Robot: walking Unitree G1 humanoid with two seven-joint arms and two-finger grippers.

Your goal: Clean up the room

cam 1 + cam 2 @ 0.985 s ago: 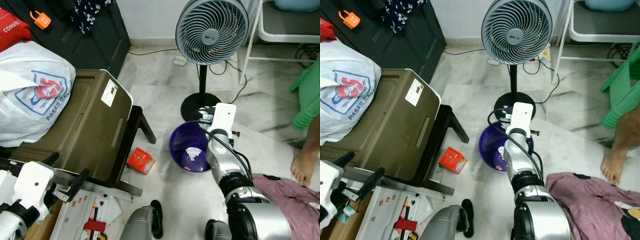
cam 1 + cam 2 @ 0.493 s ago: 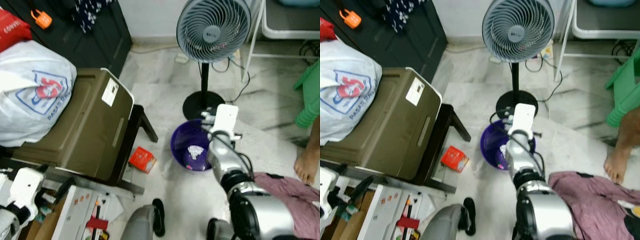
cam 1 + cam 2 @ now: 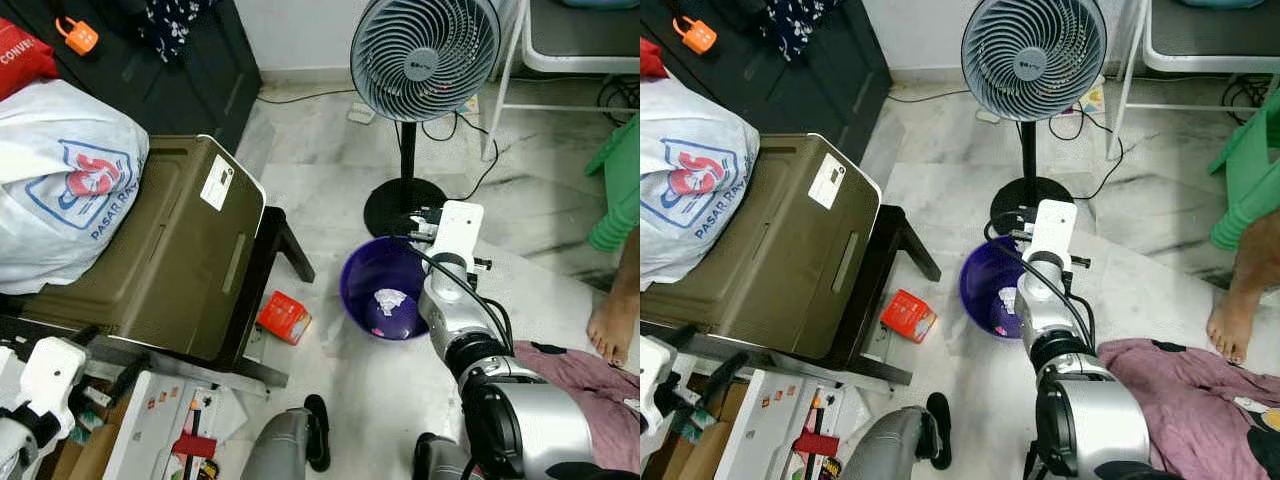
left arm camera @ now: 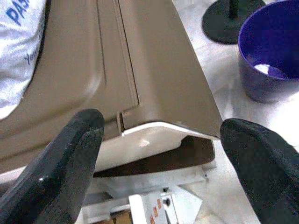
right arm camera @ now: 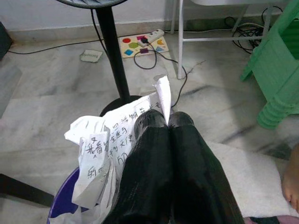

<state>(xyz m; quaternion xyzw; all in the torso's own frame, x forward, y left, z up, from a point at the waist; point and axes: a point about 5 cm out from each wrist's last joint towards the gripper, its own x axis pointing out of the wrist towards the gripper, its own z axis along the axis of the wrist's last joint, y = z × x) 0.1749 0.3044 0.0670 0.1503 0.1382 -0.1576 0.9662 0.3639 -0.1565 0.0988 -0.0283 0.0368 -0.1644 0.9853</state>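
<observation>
Above the purple bin, at its far rim: right pincer clamping shut on crumpled handwritten paper, arm reaching forward beside the fan base.

Risk, as a judgement:
- Releasing too near the rim, dropping the paper onto the marble floor instead of into the bin.
- Paper clinging to the fingers on release, being light and creased.
- Brushing the fan pole or its cable, tipping the fan.

Position of the paper: hanging from the fingertips, spreading to one side of them, directly over the bin opening; white crumpled waste already lying inside.

Near the brown storage box: left pincer hanging idle, fingers spread wide, gripping nothing. Red carton lying on the floor between storage box and bin, not yet collected.
</observation>
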